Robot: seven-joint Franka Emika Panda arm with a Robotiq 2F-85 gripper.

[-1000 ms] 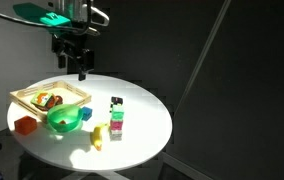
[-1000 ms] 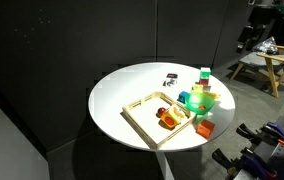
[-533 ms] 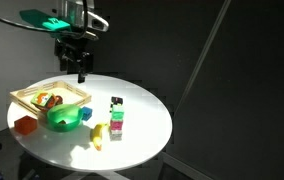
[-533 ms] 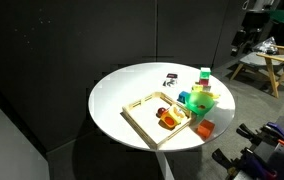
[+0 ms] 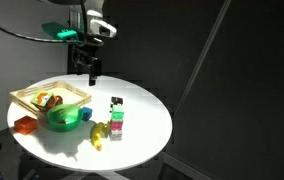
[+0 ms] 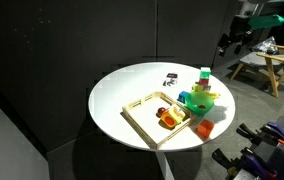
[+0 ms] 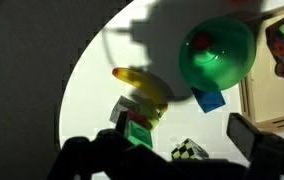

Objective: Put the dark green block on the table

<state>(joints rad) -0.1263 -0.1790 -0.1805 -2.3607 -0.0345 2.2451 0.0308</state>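
Tabletop (image 5: 147, 115), round and white, carries every loose item between its left side and just right of the middle in an exterior view. Nearest the left edge sits an orange cube (image 5: 23, 125), with a pale wooden tray (image 5: 27, 97) just behind it holding a few small orange and red pieces. A bright green bowl (image 5: 64, 119) stands at the tray's front right corner, and a blue block (image 5: 85, 114) lies just beside the bowl. Next comes a yellow piece (image 5: 99, 135) toward the front edge. Right of that, near the middle of the surface, the dark green block (image 5: 116, 115) rests on top of a magenta cube (image 5: 117, 128), so it is not on the table itself. A black-and-white checkered cube (image 5: 115, 101) lies just behind this stack. The gripper (image 5: 90, 72) hangs above the far edge, well apart from the stack. In the wrist view its dark fingers (image 7: 260, 145) stand apart with nothing between them.
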